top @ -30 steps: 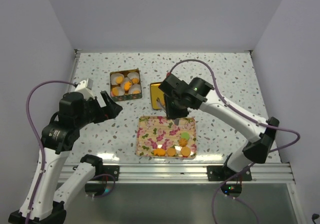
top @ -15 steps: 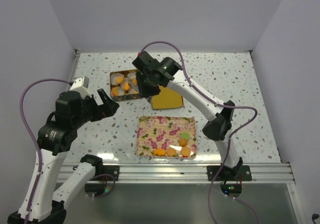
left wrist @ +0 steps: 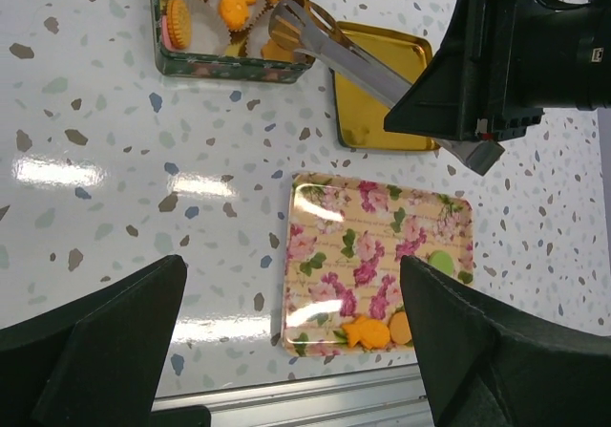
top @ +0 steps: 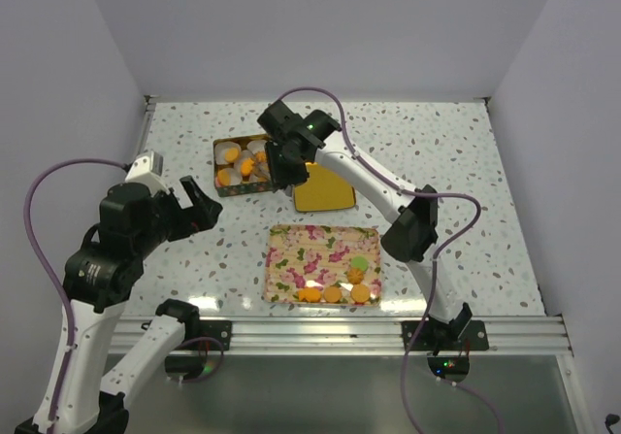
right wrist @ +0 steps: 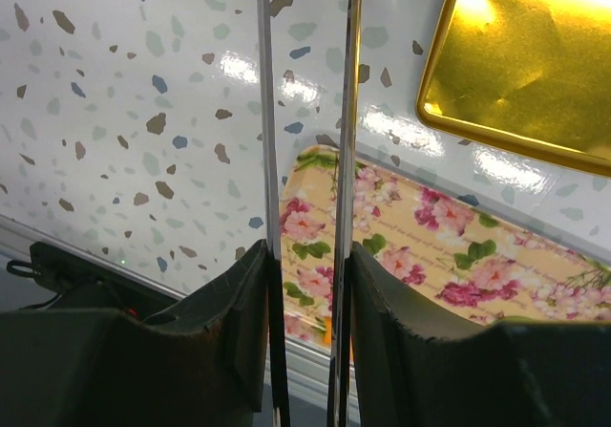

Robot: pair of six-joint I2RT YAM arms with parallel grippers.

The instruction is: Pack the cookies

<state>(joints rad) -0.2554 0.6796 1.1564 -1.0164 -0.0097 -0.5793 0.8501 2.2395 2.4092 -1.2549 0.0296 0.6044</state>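
Where they lie, cookies (top: 333, 294) orange-brown, one green

The table (top: 466, 162) is white with lots of small grey, brown and blue specks. It is shiny and lamps glare on it. Three things lie right on it.

A small square tin (top: 240, 190) with green sides sits toward the back left. Orange cookies (top: 245, 168) lie in it, in white paper cups (top: 260, 149).

A flat gold lid (top: 325, 193) lies just to the right of the tin, with a thin strip of table between them.

A tray (top: 301, 250) with pink flowers on it lies near the front edge, close to the lid but not touching it. More cookies (top: 333, 294) lie along its front right part, mostly orange, one pale green.
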